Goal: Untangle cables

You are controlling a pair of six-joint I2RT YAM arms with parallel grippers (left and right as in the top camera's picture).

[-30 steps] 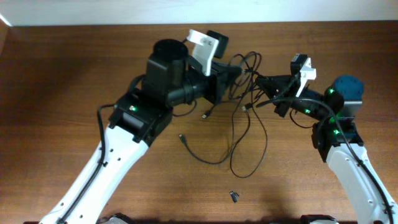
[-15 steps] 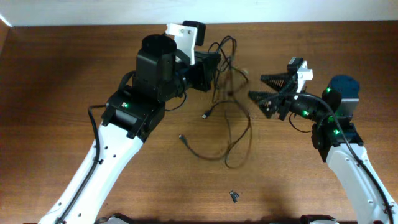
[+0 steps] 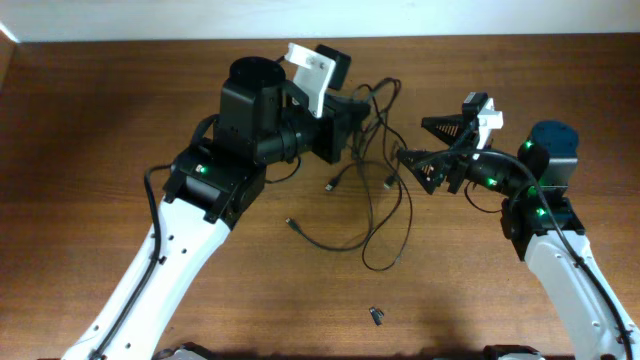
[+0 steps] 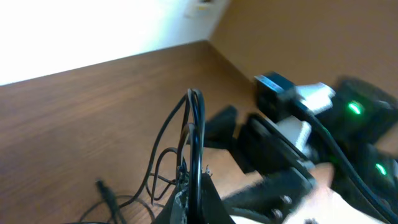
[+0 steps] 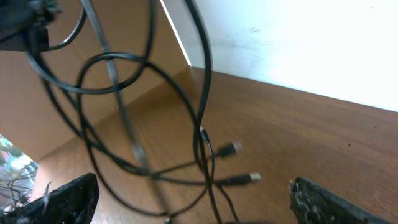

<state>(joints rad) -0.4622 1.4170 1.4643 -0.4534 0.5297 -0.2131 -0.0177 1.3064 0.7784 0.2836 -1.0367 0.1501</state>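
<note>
Holding cables (image 4: pixel 198 143) aloft, left gripper (image 3: pixel 356 118) clamped on the bunch, loops trailing onto table (image 3: pixel 100 120), right gripper (image 3: pixel 415 140) spread wide, empty, just beside them.

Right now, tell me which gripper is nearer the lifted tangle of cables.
Left. The left gripper is shut on the cables, holding them up; the right gripper stands open beside them, gripping nothing.

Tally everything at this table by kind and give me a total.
Robot arms: 2 (left arm, right arm)
Thin black cables: 3, as best the tangle lets me count
Small dark loose piece: 1
Total: 6
</note>
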